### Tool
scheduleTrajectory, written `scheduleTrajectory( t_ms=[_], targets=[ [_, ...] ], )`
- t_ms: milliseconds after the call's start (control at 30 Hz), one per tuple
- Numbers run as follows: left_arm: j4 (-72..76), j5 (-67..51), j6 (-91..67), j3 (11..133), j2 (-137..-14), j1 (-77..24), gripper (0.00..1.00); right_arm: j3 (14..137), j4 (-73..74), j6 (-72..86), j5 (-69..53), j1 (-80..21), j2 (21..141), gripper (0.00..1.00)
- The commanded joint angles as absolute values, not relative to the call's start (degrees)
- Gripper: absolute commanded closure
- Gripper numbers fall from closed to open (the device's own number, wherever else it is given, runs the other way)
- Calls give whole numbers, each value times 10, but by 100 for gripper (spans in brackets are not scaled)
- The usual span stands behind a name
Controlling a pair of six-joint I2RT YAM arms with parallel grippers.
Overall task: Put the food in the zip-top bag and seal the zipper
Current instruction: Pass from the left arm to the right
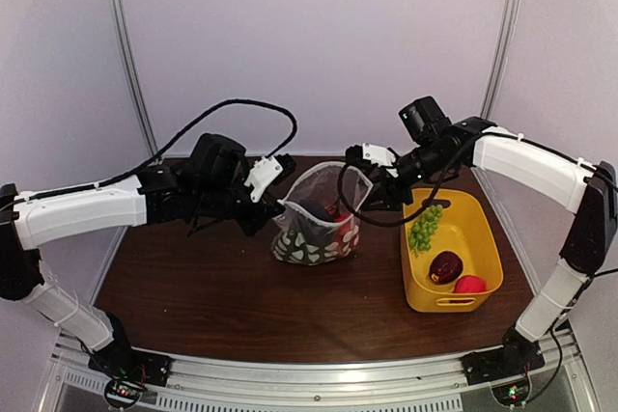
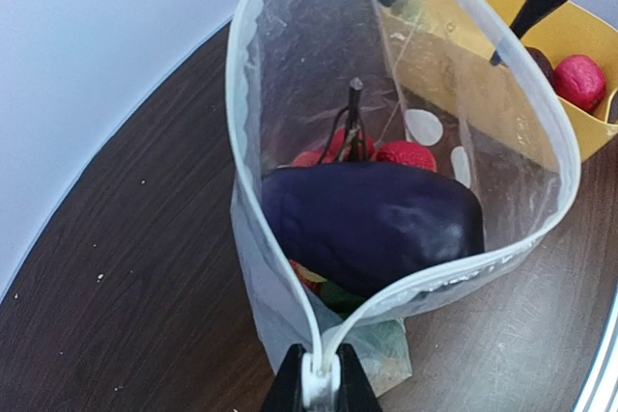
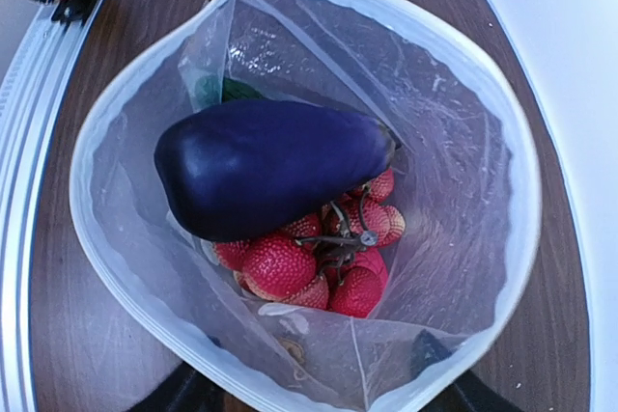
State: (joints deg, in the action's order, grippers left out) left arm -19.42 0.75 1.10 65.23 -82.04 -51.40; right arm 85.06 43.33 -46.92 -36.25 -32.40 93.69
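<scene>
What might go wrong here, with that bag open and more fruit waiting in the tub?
The clear floppy plastic bag seems held up only by the left pincer pinching its white rim strip; a slip might let it slump and spill. The dark purple eggplant lies crosswise atop the red berries, so the green grapes in the yellow plastic tub may pile high and hinder sealing.

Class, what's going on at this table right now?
Two robot arms are filling a clear bag with toy food. The left gripper pinches the bag's rim, holding it open. The right gripper is closing around the opposite rim, holding nothing yet. An eggplant and red fruits lie inside; grapes and two more pieces wait in the yellow tub.
</scene>
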Motion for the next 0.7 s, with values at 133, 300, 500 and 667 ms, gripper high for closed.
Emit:
scheduleTrajectory(
  t_ms=[133, 300, 500, 667],
  targets=[
    [-155, -24, 2, 626, -787, -475, 100, 878, 387, -439, -356, -325, 952, 90],
    [-162, -31, 5, 614, -774, -468, 100, 874, 378, -420, -358, -318, 943, 100],
    [-181, -45, 5, 618, -734, -467, 100, 873, 416, -430, -371, -316, 887, 100],
    [-135, -101, 46, 567, -691, -468, 99, 860, 490, -480, -404, -316, 869, 100]
  ],
)
